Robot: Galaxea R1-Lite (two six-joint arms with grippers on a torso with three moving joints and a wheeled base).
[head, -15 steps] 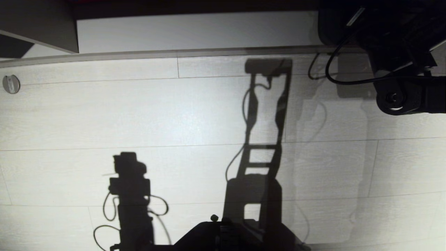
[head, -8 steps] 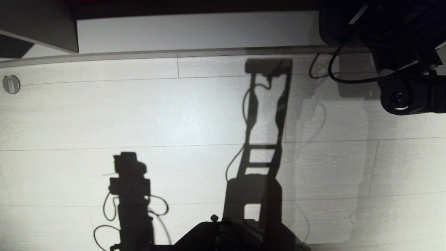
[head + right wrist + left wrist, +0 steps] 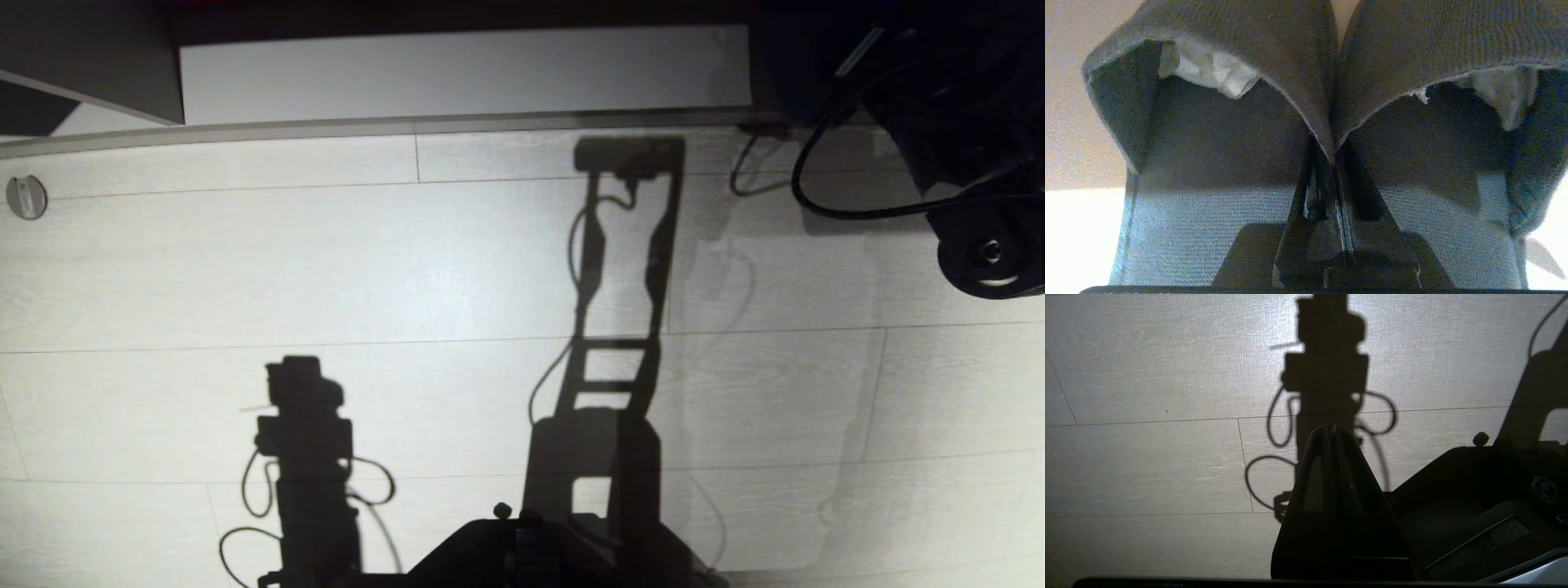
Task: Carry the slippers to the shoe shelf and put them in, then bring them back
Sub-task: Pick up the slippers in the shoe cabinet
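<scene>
The head camera looks steeply down on the plank floor (image 3: 408,269), which the left wrist camera shares, nearer, toward 7 o'clock, while the right wrist camera at 2 o'clock presses close against the slippers (image 3: 1208,163).

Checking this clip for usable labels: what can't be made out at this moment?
- Head view: the right tool and slippers are partly in frame at the top right, but too dark to make out from the right arm.
- Right wrist view: the slippers fill the picture, hiding their toes and what lies beyond them.
- Left wrist view: only the shut left tool over floor.
</scene>
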